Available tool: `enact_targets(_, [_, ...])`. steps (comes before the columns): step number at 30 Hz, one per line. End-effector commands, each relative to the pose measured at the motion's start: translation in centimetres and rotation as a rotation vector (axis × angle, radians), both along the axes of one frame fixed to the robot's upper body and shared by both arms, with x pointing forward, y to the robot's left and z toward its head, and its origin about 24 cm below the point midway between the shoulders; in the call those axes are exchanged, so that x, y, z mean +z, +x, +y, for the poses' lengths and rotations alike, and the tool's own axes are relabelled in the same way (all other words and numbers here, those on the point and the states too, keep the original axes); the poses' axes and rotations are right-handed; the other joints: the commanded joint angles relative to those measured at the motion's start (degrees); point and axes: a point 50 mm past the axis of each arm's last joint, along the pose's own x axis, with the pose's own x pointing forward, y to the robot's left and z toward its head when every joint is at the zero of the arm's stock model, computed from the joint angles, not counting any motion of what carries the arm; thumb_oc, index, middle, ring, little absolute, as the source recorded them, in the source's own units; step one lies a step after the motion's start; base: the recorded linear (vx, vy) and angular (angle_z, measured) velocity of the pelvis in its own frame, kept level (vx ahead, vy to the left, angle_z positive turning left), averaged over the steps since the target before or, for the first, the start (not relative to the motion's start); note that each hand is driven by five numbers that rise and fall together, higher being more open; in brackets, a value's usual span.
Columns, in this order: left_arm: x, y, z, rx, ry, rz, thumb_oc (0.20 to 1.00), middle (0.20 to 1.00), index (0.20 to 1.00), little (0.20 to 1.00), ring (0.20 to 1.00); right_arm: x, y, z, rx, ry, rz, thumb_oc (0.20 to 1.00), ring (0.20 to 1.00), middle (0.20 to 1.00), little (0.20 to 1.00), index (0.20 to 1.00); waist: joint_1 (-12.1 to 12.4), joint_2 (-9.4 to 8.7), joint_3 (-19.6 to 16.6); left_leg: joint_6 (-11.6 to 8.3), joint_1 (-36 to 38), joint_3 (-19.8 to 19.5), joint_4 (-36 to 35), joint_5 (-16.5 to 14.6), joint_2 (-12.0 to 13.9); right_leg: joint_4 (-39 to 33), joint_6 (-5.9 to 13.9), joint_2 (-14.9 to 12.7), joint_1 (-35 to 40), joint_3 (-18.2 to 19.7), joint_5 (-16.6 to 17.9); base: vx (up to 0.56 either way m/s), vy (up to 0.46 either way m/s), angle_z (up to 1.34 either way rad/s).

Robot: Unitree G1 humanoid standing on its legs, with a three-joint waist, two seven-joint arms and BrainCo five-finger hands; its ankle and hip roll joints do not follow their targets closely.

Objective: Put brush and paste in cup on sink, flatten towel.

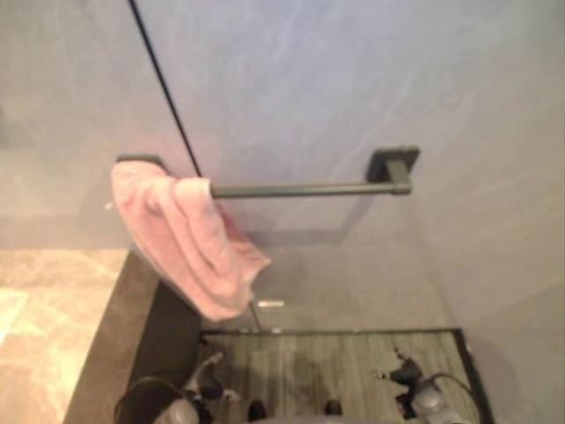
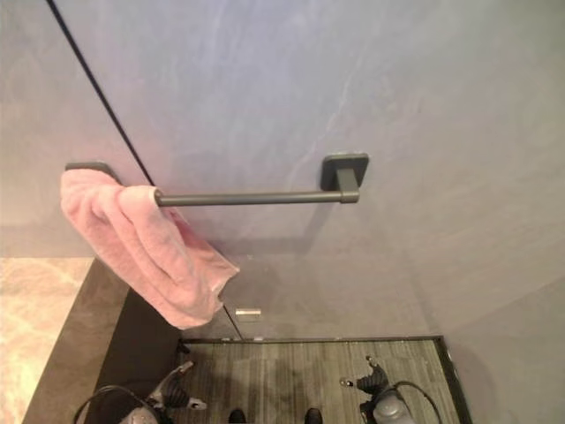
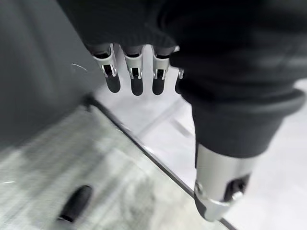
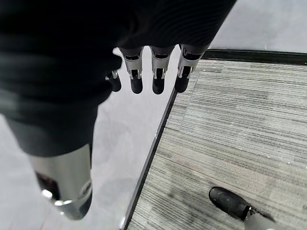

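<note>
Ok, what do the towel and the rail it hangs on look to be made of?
The pink towel: soft terry-like cloth, going by its fuzzy, matte nap and limp bunched folds. The towel bar: probably metal with a dark matte coating, thin, straight and rigid with no shine; painted plastic can't be ruled out.

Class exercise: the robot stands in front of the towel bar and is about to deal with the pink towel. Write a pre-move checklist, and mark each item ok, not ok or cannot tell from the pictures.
1. Towel located: ok. The pink towel hangs at the left end of the dark bar.
2. Towel flat: not ok. It is bunched and hangs askew.
3. Bar free for spreading: ok. The rest of the bar towards its right mount is bare.
4. Left hand free: ok, fingers straight, holding nothing.
5. Right hand free: ok, fingers straight, holding nothing.
6. Hands near the towel: not ok. Both hang low over the floor.
</note>
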Motion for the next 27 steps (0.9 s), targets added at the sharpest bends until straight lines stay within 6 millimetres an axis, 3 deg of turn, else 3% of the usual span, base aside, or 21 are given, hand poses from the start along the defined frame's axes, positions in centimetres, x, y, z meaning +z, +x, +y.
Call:
enact_targets(1, [2.4,3.8,-0.6,-0.13,-0.019,-0.123,1.0,1.0,1.0,1.0,1.0,0.5,2.3,0.6,0.015,-0.002,-0.041,1.0,1.0,1.0,1.0,1.0,0.83,-1.59,0.63,0.49,-0.65,0.19,0.78,-2.95,1.45,0.31,3.83,-2.03,-1.14,-1.58,-0.1,-0.01,0.016,0.12])
enact_targets(3, [6.3,6.2,-2.5,-0.287,-0.092,-0.255,1.0,1.0,1.0,1.0,1.0,0.6,2.6,0.5,0.024,-0.012,-0.029,1.0,1.0,1.0,1.0,1.0,0.96,-1.39,0.52,0.48,-0.87,0.18,0.78,-3.05,1.39,0.31,4.0,-2.24,-1.23,-1.72,0.06,-0.01,0.018,0.08])
enact_targets(5, [11.3,7.6,-2.6,-0.354,-0.177,-0.376,1.0,1.0,1.0,1.0,1.0,0.4,2.2,0.2,0.03,-0.023,0.006,1.0,1.0,1.0,1.0,1.0,1.11,-1.41,0.45,0.5,-1.09,0.0,0.78,-3.1,1.34,0.31,4.04,-2.39,-1.2,-1.93,0.19,0.0,0.0,0.0])
enact_targets(6, [15.5,8.1,-2.3,-0.388,-0.25,-0.482,1.0,1.0,1.0,1.0,1.0,0.0,1.5,0.1,0.045,-0.022,0.049,1.0,1.0,1.0,1.0,1.0,1.57,-1.29,0.24,0.49,-1.15,-0.33,0.78,-3.16,1.23,0.31,4.05,-2.48,-0.98,-2.2,0.17,0.0,0.0,0.0])
enact_targets(7, [17.8,7.8,-1.9,-0.401,-0.301,-0.524,1.0,1.0,1.0,1.0,1.0,-0.2,1.2,0.2,0.057,-0.02,0.067,1.0,1.0,1.0,1.0,1.0,1.49,-1.42,0.15,0.46,-1.18,-0.53,0.78,-3.12,1.17,0.31,4.07,-2.5,-0.92,-2.34,0.17,0.01,0.031,0.03])
enact_targets(8, [22.0,7.3,-1.1,-0.431,-0.413,-0.582,1.0,1.0,1.0,1.0,1.0,-0.5,0.3,-0.1,0.068,-0.022,0.11,1.0,1.0,1.0,1.0,1.0,2.09,-1.19,-0.08,0.37,-1.23,-0.97,0.78,-3.04,0.96,0.31,4.2,-2.6,-0.7,-2.67,0.29,0.0,0.023,0.12])
enact_targets(9, [22.1,7.2,-0.9,-0.428,-0.411,-0.58,1.0,1.0,1.0,1.0,1.0,-0.6,0.3,0.1,0.071,-0.019,0.111,1.0,1.0,1.0,1.0,1.0,1.89,-1.35,-0.09,0.36,-1.21,-0.99,0.78,-3.04,0.95,0.31,4.2,-2.61,-0.68,-2.68,0.28,-0.01,0.021,0.13])
enact_targets(13, [27.0,5.6,0.4,-0.502,-0.519,-0.582,1.0,1.0,1.0,1.0,1.0,-1.4,-1.9,-0.1,0.117,-0.026,0.21,1.0,1.0,1.0,1.0,1.0,2.93,-1.45,-0.62,0.2,-1.02,-1.65,0.78,-2.9,0.75,0.31,4.42,-2.93,-0.19,-3.33,0.46,-0.01,0.018,0.16])
enact_targets(15, [27.5,5.2,0.9,-0.484,-0.535,-0.588,1.0,1.0,1.0,1.0,1.0,-1.5,-2.2,-0.1,0.124,-0.025,0.221,1.0,1.0,1.0,1.0,1.0,2.91,-1.55,-0.77,0.16,-0.99,-1.72,0.78,-2.88,0.66,0.31,4.47,-3.0,-0.14,-3.53,0.48,-0.01,0.028,0.03])
enact_targets(16, [28.5,4.8,2.4,-0.402,-0.575,-0.632,1.0,1.0,1.0,1.0,1.0,-1.6,-3.2,-0.6,0.106,-0.031,0.241,1.0,1.0,1.0,1.0,1.0,3.75,-1.48,-0.99,0.12,-1.0,-2.09,0.78,-2.78,0.46,0.31,4.62,-3.22,-0.08,-3.94,0.64,-0.02,0.056,0.03])
enact_targets(21, [29.8,3.5,5.8,-0.226,-0.588,-0.702,1.0,1.0,1.0,1.0,1.0,-1.7,-4.6,-1.4,0.049,-0.027,0.241,1.0,1.0,1.0,1.0,1.0,5.29,-1.34,-1.13,0.35,-1.16,-2.02,0.78,-2.72,-0.03,0.31,5.36,-3.99,-0.51,-4.05,1.36,-0.03,0.059,0.06])
enact_targets(27, [30.0,2.9,8.1,-0.097,-0.613,-0.757,1.0,1.0,1.0,1.0,1.0,-1.6,-5.1,-1.9,0.02,-0.035,0.234,1.0,1.0,1.0,1.0,1.0,6.73,-1.64,-1.0,0.92,-1.22,-1.91,0.78,-2.82,-0.74,0.31,5.98,-4.79,-0.79,-3.87,1.99,-0.02,0.063,-0.01])
